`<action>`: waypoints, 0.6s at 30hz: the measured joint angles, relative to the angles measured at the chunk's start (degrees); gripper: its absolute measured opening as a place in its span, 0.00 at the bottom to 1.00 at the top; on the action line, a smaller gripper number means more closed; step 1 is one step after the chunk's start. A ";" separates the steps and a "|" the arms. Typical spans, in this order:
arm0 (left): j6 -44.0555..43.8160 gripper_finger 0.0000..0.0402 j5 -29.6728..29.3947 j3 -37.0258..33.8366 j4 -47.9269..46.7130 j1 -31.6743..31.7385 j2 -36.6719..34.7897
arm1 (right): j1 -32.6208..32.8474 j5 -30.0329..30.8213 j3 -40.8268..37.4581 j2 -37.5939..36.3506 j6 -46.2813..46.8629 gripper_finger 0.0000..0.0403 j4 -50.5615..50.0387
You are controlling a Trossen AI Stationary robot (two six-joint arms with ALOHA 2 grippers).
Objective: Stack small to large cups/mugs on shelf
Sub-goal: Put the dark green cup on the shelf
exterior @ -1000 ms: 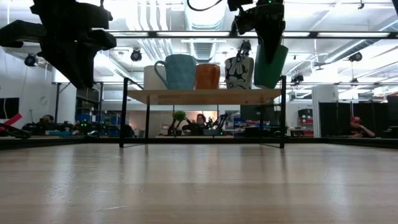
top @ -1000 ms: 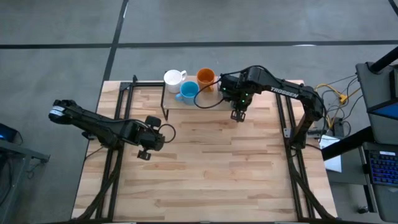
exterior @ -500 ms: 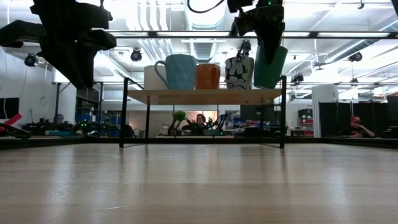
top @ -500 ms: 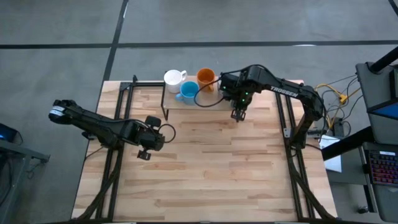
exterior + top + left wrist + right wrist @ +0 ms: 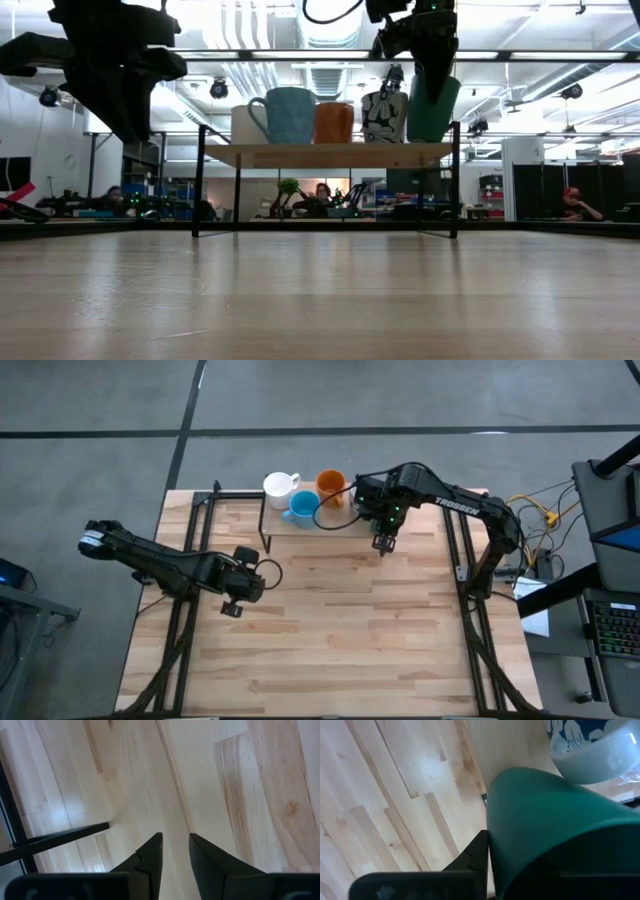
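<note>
The shelf stands at the table's far middle on thin black legs. On it, in a row, are a white mug, a light blue mug, an orange mug and a patterned mug. My right gripper points down over the shelf's right end, shut on a dark teal-green cup. My left gripper hovers over bare table at the left, its fingers a little apart with nothing between them. My right gripper holds the teal-green cup near its rim, from above with the fingers pointing down. One finger lies against the cup's outer wall; the cup hides the other. The cup hangs mouth up and tilted, its base close over the shelf's right end; whether it touches the board I cannot tell.
Black frame rails run along the table's left and right sides. Bare wood fills the table's near half. People sit in the room behind the table.
</note>
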 joint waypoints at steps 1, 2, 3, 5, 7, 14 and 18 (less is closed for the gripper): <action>0.00 0.20 0.00 0.00 -0.01 0.00 0.00 | 0.00 0.00 0.00 0.00 0.00 0.07 0.00; 0.00 0.20 0.02 0.00 -0.02 0.02 0.00 | 0.00 -0.01 0.00 -0.02 0.00 0.09 0.00; 0.00 0.20 0.00 0.00 -0.04 0.00 0.00 | 0.00 -0.02 0.00 -0.05 0.00 0.10 0.00; 0.00 0.20 0.02 0.00 -0.06 0.01 0.01 | 0.00 -0.03 0.00 -0.11 0.02 0.13 0.00; 0.00 0.20 0.10 0.00 -0.11 0.00 0.02 | 0.00 -0.04 0.00 -0.18 0.02 0.16 0.00; -0.06 0.20 0.30 0.00 -0.15 0.02 0.02 | 0.00 0.00 3.06 -0.27 -0.32 0.25 0.01; -0.09 0.20 0.35 0.00 -0.15 0.01 0.02 | 0.00 0.00 7.66 -0.41 -0.60 0.29 0.05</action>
